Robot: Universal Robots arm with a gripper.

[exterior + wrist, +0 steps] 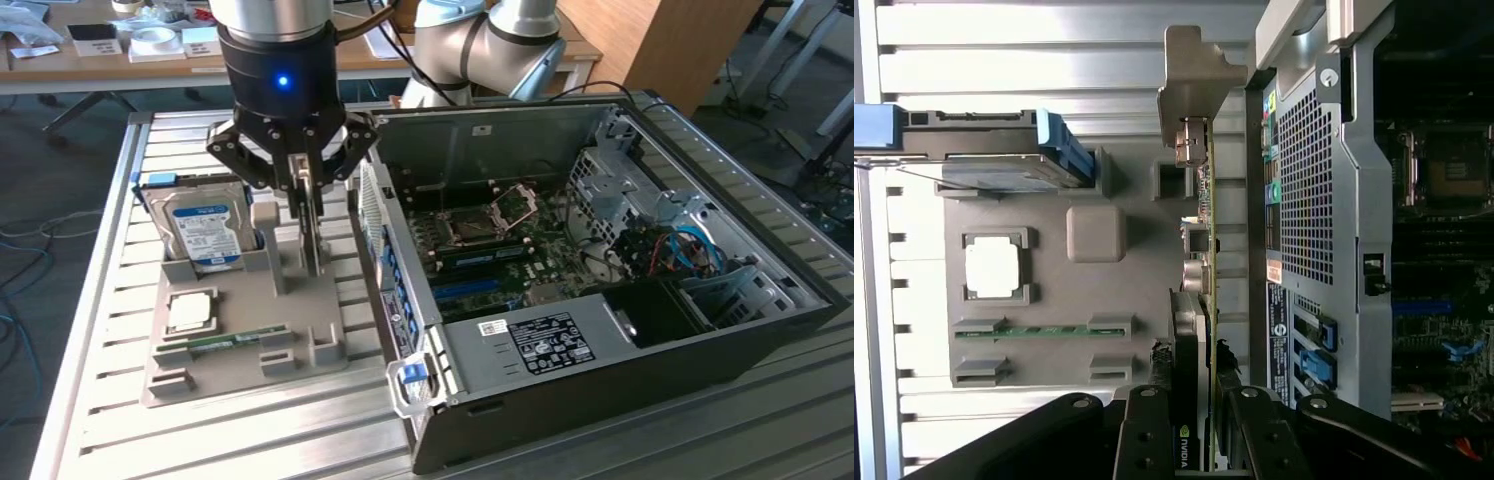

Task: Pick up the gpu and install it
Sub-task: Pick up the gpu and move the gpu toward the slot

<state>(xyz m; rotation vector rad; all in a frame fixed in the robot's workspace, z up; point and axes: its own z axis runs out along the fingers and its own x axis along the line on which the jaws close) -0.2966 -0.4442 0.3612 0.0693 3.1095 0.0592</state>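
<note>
Black gripper fingers (pixel 1162 372) press against both faces of the gpu (pixel 1192 320), so the gripper (pixel 1194 362) is closed on the card, which hangs on edge in the air above the right edge of the grey holder (pixel 1044 210), just beside the open computer case (pixel 1309 180). A green NVIDIA mark shows on the card between the fingers. At the holder's far corner stands a hard drive (pixel 203 230) with a blue-white label, its print unreadable. A processor (pixel 190 310) and a memory stick (pixel 227 340) lie in recesses nearer the front edge. The holder rests on a slatted metal table (pixel 107 400). The white label (pixel 547 340) inside the case is too small to read.
</note>
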